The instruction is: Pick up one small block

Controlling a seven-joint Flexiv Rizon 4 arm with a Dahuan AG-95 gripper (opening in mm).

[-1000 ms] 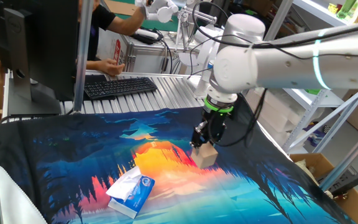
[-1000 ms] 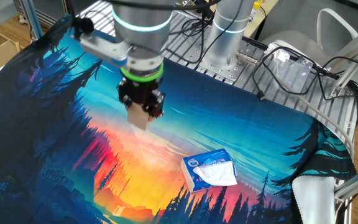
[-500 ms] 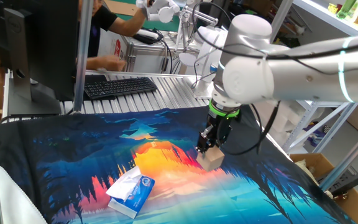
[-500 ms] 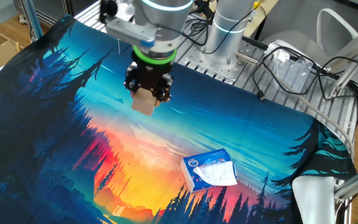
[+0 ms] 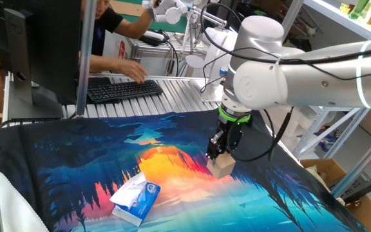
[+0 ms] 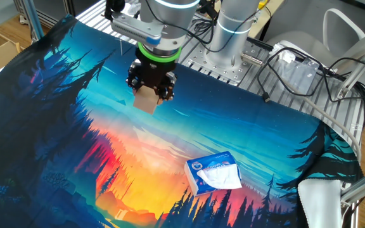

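one fixed view: hand (image 5: 219, 156) pinching small block (image 5: 221, 167), plain tan wooden cube, above printed cloth (image 5: 76, 161).

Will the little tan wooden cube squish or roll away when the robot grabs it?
Probably neither. The small light-tan wooden cube looks solid, so it should stay stiff in the black two-finger gripper. Its flat faces likely stop rolling. It seems light, hanging held without sagging.

The surface (image 6: 277, 136) is wearing a printed cloth (image 6: 56, 139) showing dark pine silhouettes, blue at the edges and glowing orange-red in the middle. A white and blue tissue pack (image 6: 213, 173) is lying flat on the orange part (image 5: 136, 197). Bare ribbed metal (image 5: 172, 87) is showing beyond the cloth, carrying a black keyboard (image 5: 123, 89).
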